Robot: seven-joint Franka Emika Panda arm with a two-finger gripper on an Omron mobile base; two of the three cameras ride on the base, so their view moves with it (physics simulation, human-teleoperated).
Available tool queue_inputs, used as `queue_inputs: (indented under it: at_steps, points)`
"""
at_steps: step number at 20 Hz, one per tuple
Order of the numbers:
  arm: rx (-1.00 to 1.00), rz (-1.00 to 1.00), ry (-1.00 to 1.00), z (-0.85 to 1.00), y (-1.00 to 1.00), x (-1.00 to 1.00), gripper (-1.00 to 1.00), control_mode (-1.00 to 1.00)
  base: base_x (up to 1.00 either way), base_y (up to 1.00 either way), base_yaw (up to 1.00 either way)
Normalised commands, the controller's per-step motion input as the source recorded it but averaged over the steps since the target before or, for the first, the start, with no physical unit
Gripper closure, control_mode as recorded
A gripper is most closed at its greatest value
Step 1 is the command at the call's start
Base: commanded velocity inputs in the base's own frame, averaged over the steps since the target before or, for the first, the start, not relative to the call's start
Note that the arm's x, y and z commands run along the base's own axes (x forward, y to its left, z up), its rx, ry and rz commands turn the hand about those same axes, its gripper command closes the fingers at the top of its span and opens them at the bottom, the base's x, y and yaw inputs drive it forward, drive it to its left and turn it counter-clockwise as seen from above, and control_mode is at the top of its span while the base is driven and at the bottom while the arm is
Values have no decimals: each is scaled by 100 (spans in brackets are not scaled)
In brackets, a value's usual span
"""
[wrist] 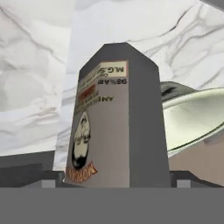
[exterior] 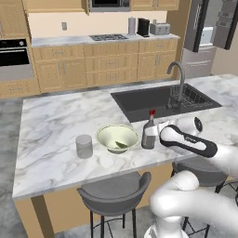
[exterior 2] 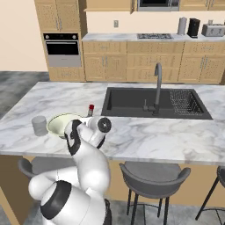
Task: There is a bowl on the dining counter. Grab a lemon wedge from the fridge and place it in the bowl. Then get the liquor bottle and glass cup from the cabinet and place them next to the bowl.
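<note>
In the right base view the robot's white arm covers most of the liquor bottle (exterior 2: pixel 91 109), leaving its red cap, and hides the near part of the bowl (exterior 2: pixel 60 124). In the hand view the bottle's (wrist: pixel 117 127) base is towards the top edge and its neck cannot be seen; the label's small print is too blurred to read. The bowl (wrist: pixel 194 118) there is cut by the right edge. In the left base view the tool's fingers sit behind the wrist, so contact with the bottle (exterior: pixel 148 134) cannot be judged. The thing lying in the bowl (exterior: pixel 117 138) is too small to identify
</note>
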Motion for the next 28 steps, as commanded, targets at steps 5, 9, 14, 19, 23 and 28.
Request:
queue_inputs:
  at_steps: [5, 9, 14, 19, 23, 28]
  points:
    - [-7, 0, -33, -42, -6, 29, 100, -100, 0, 0, 0]
    - [-7, 0, -27, -12, -35, 15, 100, -100, 0, 0, 0]
    - [-7, 0, -11, -2, -39, 1, 100, -100, 0, 0, 0]
    - [-14, 0, -7, -17, -3, 0, 100, -100, 0, 0, 0]
    - [-19, 0, -7, -14, 0, 0, 100, -100, 0, 0, 0]
    - [-14, 0, -1, -15, 0, 0, 100, -100, 0, 0, 0]
